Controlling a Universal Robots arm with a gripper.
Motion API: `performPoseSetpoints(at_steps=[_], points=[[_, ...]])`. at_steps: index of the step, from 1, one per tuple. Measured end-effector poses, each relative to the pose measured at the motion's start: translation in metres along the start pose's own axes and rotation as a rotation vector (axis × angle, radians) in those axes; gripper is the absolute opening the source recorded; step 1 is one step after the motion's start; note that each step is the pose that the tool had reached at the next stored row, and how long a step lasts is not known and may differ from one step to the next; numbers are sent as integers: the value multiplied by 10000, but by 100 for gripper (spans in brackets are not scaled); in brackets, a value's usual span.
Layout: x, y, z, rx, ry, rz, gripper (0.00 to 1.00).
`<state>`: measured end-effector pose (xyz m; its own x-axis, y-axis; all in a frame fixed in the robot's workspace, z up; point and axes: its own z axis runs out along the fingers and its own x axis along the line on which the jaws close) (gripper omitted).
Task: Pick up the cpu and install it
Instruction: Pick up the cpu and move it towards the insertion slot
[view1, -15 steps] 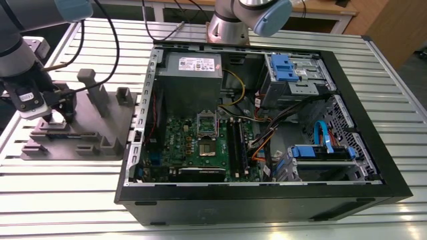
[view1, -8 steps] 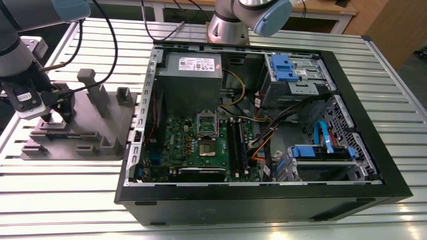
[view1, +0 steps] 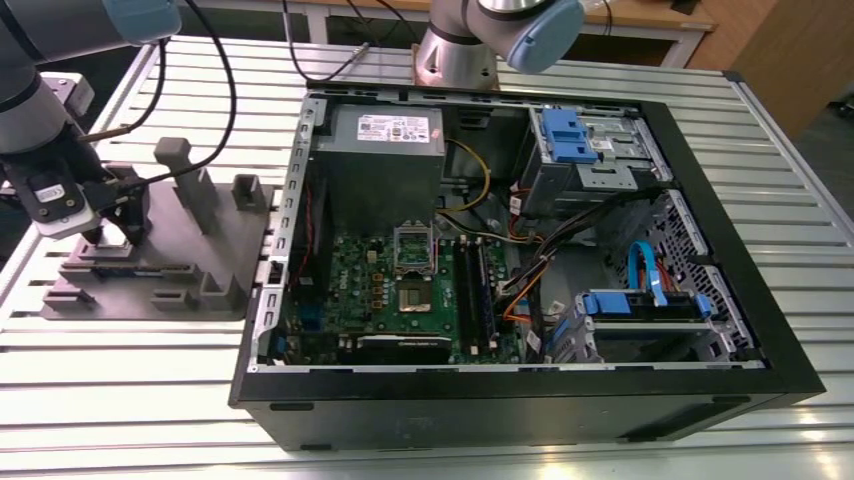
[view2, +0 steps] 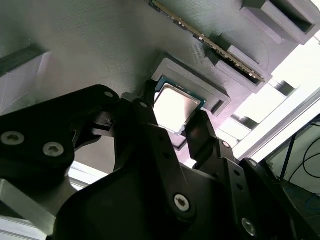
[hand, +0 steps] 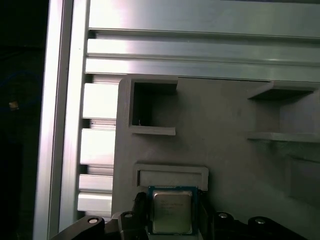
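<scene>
Straddling cpu (hand: 171, 212), gripper (view2: 172, 109) narrow, fingers (view2: 142, 112) pressed on two opposite edges; cpu flat in grey tray (view1: 200, 275) recess, metal plate up, near-square.

A robotics lab or workshop: a robot arm (view1: 461, 55) stands on a slotted aluminium table (view1: 134, 380), beside an open computer case (view1: 507, 410) and a grey moulded tray (view1: 214, 240).

You see the small square silvery cpu (hand: 172, 215) lying in a pocket of the grey moulded tray (hand: 220, 110), which stands on the slatted aluminium surface (hand: 200, 50). The black hand (hand: 172, 206) is close on both sides of it.
</scene>
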<state>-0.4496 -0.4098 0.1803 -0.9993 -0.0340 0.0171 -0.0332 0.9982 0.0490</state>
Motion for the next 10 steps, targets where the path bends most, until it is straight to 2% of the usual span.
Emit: performPoseSetpoints(at_steps=[10], points=[[0,1,-17,0,2,-38,52]])
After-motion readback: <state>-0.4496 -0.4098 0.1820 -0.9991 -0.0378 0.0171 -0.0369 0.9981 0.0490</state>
